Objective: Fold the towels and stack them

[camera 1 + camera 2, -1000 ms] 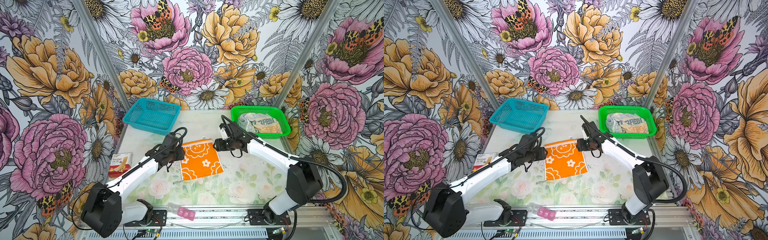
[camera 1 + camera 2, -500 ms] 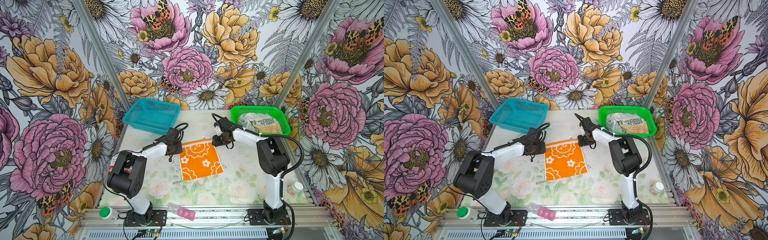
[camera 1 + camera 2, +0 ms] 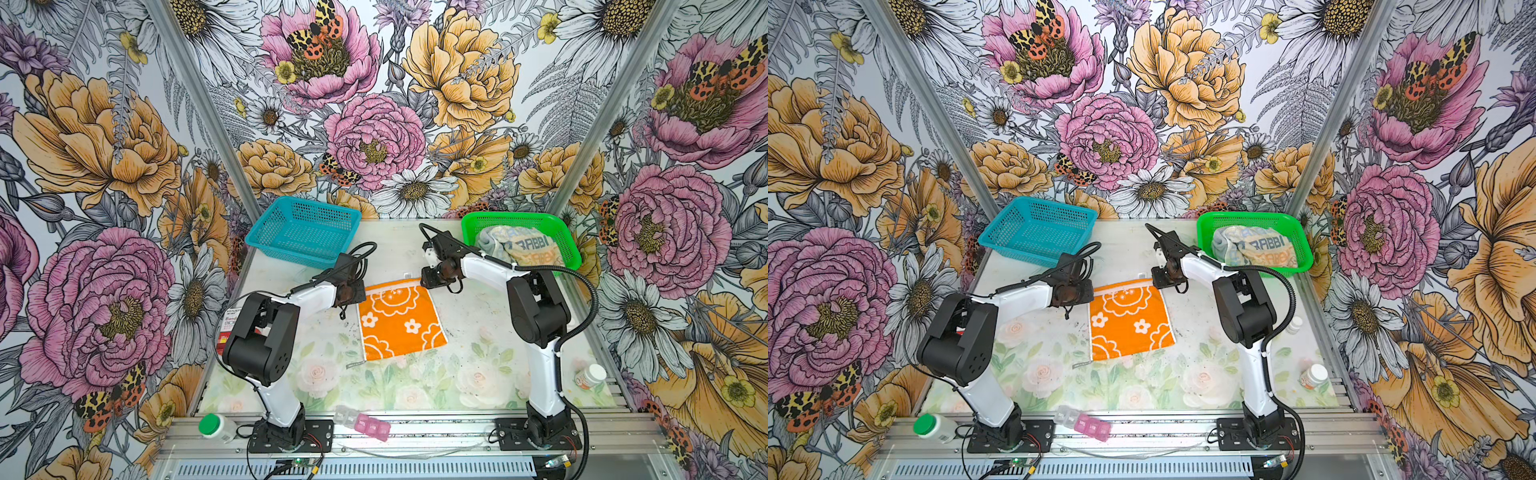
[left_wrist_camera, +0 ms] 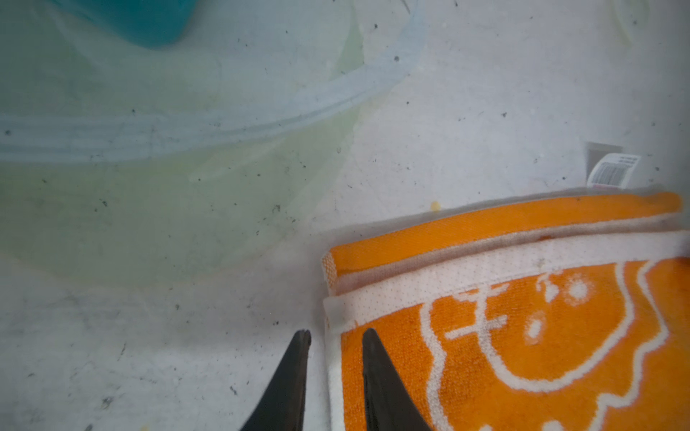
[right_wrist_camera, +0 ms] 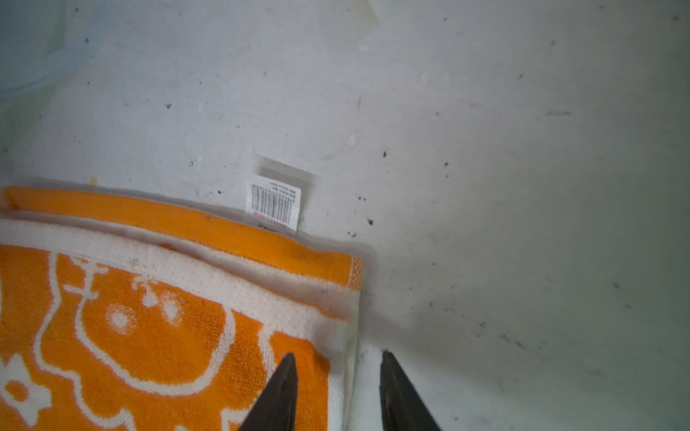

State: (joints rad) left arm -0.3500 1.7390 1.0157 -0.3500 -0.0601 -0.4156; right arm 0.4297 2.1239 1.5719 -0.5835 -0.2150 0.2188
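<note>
The orange towel with white flowers (image 3: pixel 399 328) (image 3: pixel 1129 322) lies folded flat mid-table, a barcode label (image 5: pixel 274 203) sticking out at its far edge. My left gripper (image 3: pixel 353 291) (image 4: pixel 334 332) is down at its far left corner, open with a narrow gap. One finger rests on the cloth (image 4: pixel 522 354), the other on the table just outside the white border. My right gripper (image 3: pixel 432 278) (image 5: pixel 338 354) is open at the far right corner and straddles that edge of the towel (image 5: pixel 149 336) the same way. The striped "RABBIT" towel (image 3: pixel 519 249) (image 3: pixel 1254 247) lies crumpled in the green basket (image 3: pixel 515 216).
An empty teal basket (image 3: pixel 303 232) stands at the back left, close behind the left gripper. A green-capped bottle (image 3: pixel 216 426) and a pink pill box (image 3: pixel 365 424) lie on the front rail. A small bottle (image 3: pixel 590 376) lies front right, and a red-and-white box (image 3: pixel 232 324) at the left edge.
Both grippers have come down onto the far corners of the orange towel, and their jaws have narrowed. The towel has not moved.
</note>
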